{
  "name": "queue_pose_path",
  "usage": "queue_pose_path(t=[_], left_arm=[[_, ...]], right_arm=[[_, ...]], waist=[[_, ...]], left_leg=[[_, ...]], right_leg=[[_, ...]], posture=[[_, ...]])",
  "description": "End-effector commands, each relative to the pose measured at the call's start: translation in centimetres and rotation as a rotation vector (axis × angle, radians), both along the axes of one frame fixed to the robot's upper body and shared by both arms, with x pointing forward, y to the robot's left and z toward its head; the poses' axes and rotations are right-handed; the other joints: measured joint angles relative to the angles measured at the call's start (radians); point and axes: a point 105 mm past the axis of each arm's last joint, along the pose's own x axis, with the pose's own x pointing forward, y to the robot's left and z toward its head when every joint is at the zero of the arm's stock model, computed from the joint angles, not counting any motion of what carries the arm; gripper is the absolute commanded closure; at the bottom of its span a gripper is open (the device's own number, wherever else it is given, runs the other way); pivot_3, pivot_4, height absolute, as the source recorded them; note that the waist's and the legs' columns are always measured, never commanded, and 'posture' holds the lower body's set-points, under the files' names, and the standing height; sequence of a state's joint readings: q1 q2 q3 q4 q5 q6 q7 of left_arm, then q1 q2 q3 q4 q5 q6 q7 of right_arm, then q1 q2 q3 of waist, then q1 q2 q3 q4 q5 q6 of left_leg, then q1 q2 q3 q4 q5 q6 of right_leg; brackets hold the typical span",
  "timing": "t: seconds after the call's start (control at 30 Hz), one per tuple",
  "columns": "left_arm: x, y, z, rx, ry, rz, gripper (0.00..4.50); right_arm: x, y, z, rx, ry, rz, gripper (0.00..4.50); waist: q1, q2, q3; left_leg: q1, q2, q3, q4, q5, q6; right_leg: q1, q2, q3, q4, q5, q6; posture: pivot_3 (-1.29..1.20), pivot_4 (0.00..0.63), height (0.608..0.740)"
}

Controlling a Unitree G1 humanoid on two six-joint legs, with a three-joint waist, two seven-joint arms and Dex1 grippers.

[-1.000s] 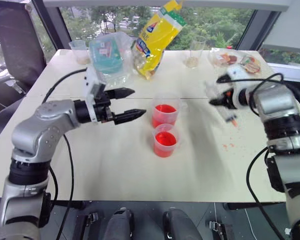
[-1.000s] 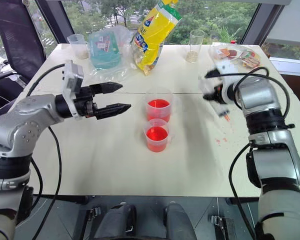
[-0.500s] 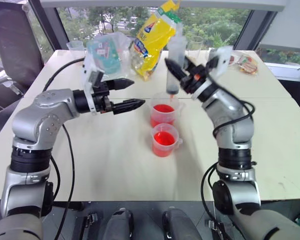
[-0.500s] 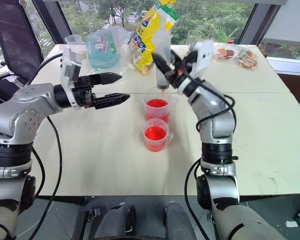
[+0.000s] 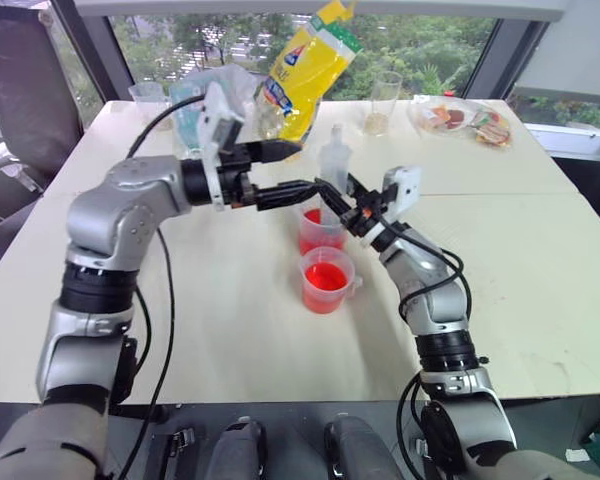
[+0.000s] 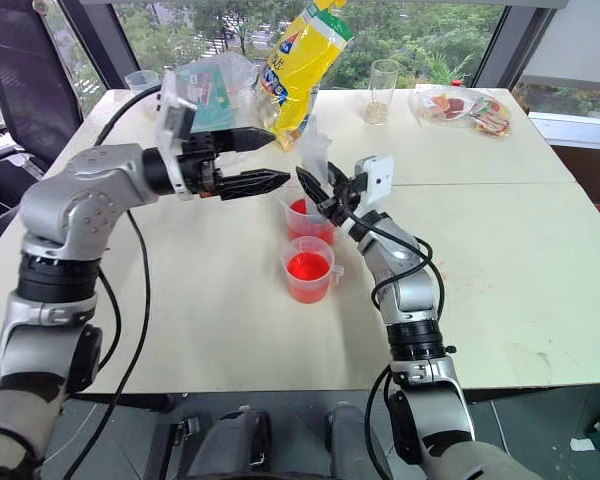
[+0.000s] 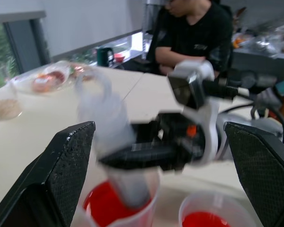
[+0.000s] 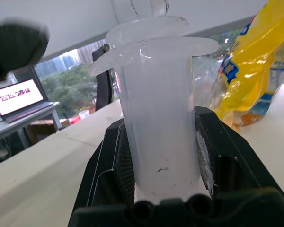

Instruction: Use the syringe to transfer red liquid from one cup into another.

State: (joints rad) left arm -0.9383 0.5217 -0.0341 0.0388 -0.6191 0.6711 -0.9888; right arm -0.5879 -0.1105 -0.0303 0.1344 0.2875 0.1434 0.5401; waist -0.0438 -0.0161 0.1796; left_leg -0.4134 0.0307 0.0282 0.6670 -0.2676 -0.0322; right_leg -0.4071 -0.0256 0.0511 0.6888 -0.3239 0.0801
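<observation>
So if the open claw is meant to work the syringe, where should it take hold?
Probably the plunger's flat top disc, reached from the robot's left. The syringe stands upright with its tip in the farther cup, its barrel clamped in the right gripper. The plunger end sticks up free above, beside the open left gripper.

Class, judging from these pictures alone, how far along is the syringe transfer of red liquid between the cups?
Done: the right gripper is shut on the syringe and holds it upright, its lower end in the farther cup. In hand: the open left gripper hangs by the plunger top. Left: whether any liquid is drawn cannot be told, and the move to the nearer cup remains.
</observation>
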Motion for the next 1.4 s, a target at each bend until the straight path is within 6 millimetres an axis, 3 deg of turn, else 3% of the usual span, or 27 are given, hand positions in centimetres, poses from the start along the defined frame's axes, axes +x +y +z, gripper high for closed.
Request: queue_pose_path(t=[0.03,0.33,0.97,1.33,1.4], left_arm=[[0.1,-0.7,0.9,0.000,-0.052,-0.026,0.00],[1.0,-2.3,0.3,-0.005,-0.030,-0.071,0.00],[1.6,-1.2,-0.6,0.013,-0.027,-0.017,0.00],[3.1,-2.8,-0.8,-0.057,0.038,-0.035,0.00],[3.3,-3.1,-0.8,-0.067,0.041,-0.036,0.52]], right_arm=[[-0.3,0.2,0.4,-0.022,-0.035,0.007,3.13],[-0.4,0.7,-0.5,-0.059,-0.021,0.022,3.13],[-0.4,0.8,0.3,-0.054,-0.029,0.031,3.13],[-0.9,1.1,0.3,-0.079,-0.034,0.051,3.13],[-0.9,1.1,0.3,-0.081,-0.034,0.051,3.13]], waist=[[-0.001,0.000,0.000],[0.000,0.000,0.000],[0.001,0.000,0.000],[0.001,0.000,0.000],[0.001,0.000,0.000]], left_leg=[[0.000,0.000,0.000,0.000,0.000,0.000],[0.000,0.000,0.000,0.000,0.000,0.000],[0.001,0.000,0.000,0.000,0.000,0.000],[0.001,0.000,0.000,0.000,0.000,0.000],[0.001,0.000,0.000,0.000,0.000,0.000]], right_leg=[[0.000,0.000,0.000,0.000,0.000,0.000],[0.000,0.000,0.000,0.000,0.000,0.000],[0.000,0.000,0.000,0.000,0.000,0.000],[0.001,0.000,0.000,0.000,0.000,0.000],[0.001,0.000,0.000,0.000,0.000,0.000]], posture=[[0.00,0.150,0.740],[0.00,0.150,0.740],[0.00,0.150,0.740],[0.00,0.150,0.740],[0.00,0.150,0.740]])
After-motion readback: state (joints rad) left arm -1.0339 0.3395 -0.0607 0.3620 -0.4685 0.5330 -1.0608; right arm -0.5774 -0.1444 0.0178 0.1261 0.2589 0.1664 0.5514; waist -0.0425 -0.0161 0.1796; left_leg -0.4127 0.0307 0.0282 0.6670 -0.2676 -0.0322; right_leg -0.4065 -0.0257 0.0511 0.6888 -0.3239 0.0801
